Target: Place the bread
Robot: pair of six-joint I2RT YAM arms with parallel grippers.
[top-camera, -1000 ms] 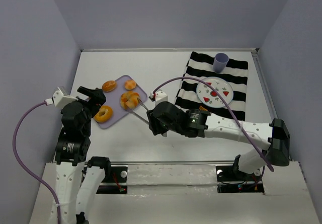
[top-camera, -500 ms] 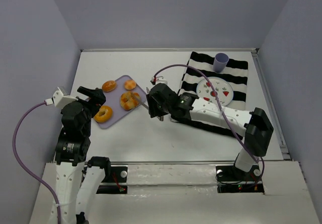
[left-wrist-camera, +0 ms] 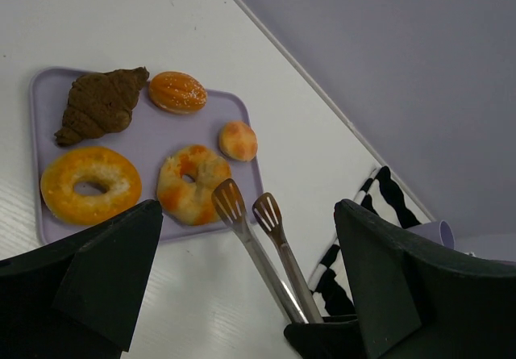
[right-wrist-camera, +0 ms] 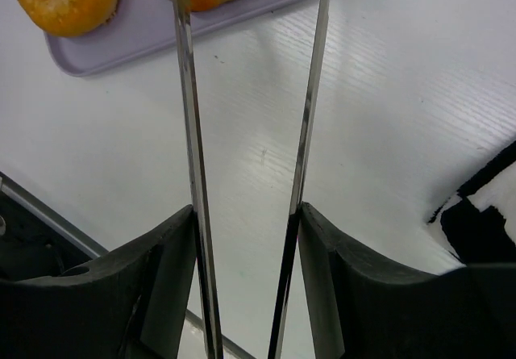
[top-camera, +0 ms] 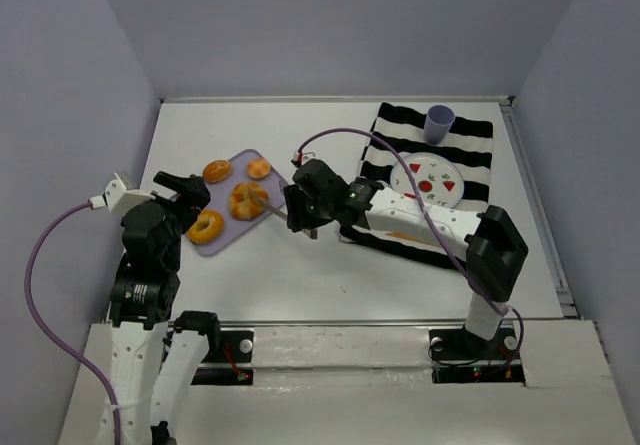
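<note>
Tongs are sitting squeezed in our right tool, tips open and holding nothing. We are doing the pick-up step: the tips are hovering just beside the round bread on the tray. Next, we think, they are needing to close around it.

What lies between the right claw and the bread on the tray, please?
Only the metal tongs in the right claw, tips beside a ring-shaped bread on the tray; the left wrist view shows this.
</note>
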